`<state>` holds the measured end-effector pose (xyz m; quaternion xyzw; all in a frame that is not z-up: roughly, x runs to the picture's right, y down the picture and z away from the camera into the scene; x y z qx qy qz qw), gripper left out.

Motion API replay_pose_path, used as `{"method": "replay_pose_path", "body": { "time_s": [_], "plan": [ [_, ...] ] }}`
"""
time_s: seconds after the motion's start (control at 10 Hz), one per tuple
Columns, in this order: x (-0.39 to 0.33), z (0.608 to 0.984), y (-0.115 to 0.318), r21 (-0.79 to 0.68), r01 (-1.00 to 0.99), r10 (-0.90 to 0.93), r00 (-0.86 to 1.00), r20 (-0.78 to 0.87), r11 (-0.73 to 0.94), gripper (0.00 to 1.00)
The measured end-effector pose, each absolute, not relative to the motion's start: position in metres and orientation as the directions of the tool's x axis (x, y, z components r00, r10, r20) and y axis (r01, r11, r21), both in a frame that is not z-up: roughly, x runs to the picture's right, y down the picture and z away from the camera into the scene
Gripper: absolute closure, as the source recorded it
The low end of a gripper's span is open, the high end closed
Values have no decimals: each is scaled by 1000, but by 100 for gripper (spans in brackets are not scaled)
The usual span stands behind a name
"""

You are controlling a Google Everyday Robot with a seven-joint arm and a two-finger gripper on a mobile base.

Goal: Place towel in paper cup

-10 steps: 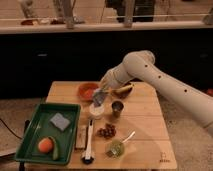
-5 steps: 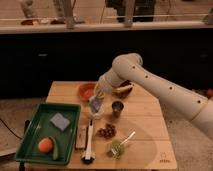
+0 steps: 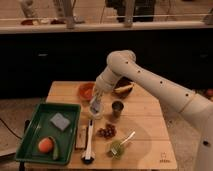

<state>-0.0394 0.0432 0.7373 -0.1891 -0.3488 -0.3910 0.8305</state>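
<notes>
Your gripper (image 3: 97, 96) hangs just above the paper cup (image 3: 95, 113), mid-tabletop (image 3: 146, 125). You cannot tell whether it is clamped or loose. The pale towel (image 3: 95, 103) sits at the cup's mouth, so placement looks nearly done but release is unconfirmed. The metal cup (image 3: 117, 108) crowds 3 o'clock and the red bowl (image 3: 86, 91) 11 o'clock, so straight up looks clearest.

One raised camera faces table (image 3: 146, 134), claw (image 3: 96, 102) mid-frame.
</notes>
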Motion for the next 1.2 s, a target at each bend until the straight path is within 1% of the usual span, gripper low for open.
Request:
{"method": "replay_pose_path", "body": {
  "time_s": [0.3, 0.7, 1.2],
  "plan": [
    [-39, 748, 52, -66, 848, -587, 417, 694, 525, 100],
    [-35, 757, 60, -85, 890, -646, 387, 657, 447, 100],
    [-37, 760, 70, 29, 943, -691, 222, 688, 332, 100]
  ]
}}
